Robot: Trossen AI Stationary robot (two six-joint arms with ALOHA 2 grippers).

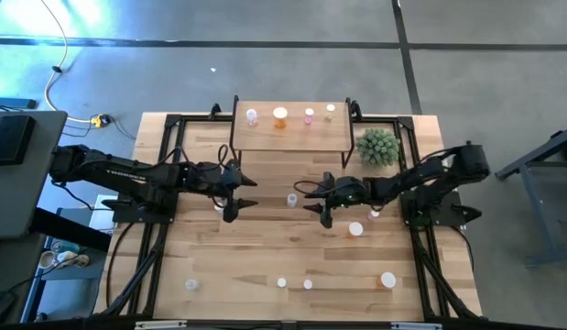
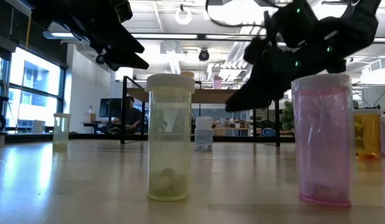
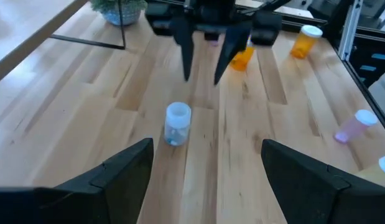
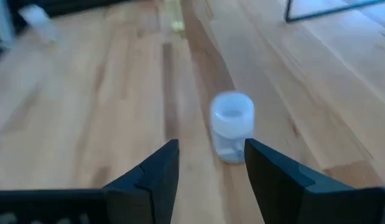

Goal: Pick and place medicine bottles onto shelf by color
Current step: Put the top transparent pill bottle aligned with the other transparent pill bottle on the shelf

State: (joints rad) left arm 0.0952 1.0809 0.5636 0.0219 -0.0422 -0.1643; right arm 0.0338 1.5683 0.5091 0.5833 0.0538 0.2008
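A clear medicine bottle (image 1: pixel 291 199) with a white cap stands upright on the tabletop between my two grippers; it also shows in the left wrist view (image 3: pixel 177 123) and in the right wrist view (image 4: pixel 231 134). My left gripper (image 1: pixel 243 197) is open, to the bottle's left and apart from it. My right gripper (image 1: pixel 312 203) is open, just to the bottle's right, fingers slanting down; the bottle stands just beyond its fingertips (image 4: pixel 211 152). The shelf (image 1: pixel 292 137) at the far side carries a clear, an orange (image 1: pixel 280 116), a pink and a pale yellow-green bottle in a row.
A green spiky plant (image 1: pixel 377 147) stands right of the shelf. An orange bottle and a pink one stand near my right arm. Several more bottles stand along the near edge, among them a yellow-green one (image 2: pixel 170 137) and a pink one (image 2: pixel 323 140).
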